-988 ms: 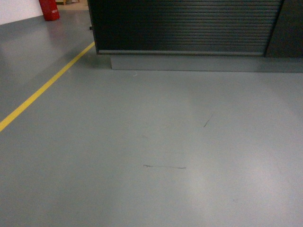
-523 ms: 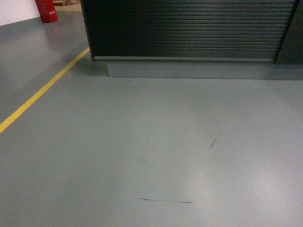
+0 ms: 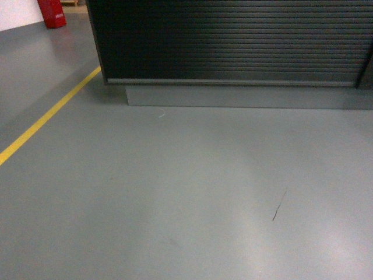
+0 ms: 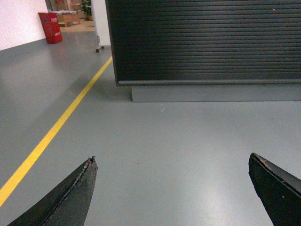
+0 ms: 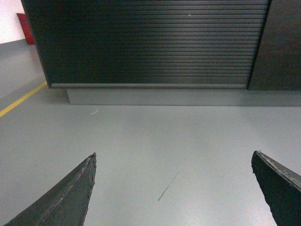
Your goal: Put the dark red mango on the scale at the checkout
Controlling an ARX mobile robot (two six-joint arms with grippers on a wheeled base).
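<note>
The checkout (image 3: 233, 44) fills the top of the head view: a dark counter with a front of horizontal ribbed slats on a grey plinth (image 3: 245, 96). It also shows in the left wrist view as the checkout (image 4: 207, 42) and in the right wrist view as the checkout (image 5: 150, 44). The dark red mango and the scale are out of view. My left gripper (image 4: 172, 160) is open with only grey floor between its black fingers (image 4: 80, 188). My right gripper (image 5: 174, 157) is likewise open and holds nothing. Neither gripper appears in the head view.
A yellow floor line (image 3: 46, 119) runs diagonally on the left, past the counter's left corner. A red object (image 3: 51, 13) stands far back left by a white wall. A dark panel (image 5: 280, 44) adjoins the counter on the right. Grey floor (image 3: 192, 192) lies ahead, with a dark scuff mark (image 3: 278, 205).
The counter has grown larger and dropped lower in the head view, and the floor marks have slid toward the bottom: the base has rolled closer to the checkout.
</note>
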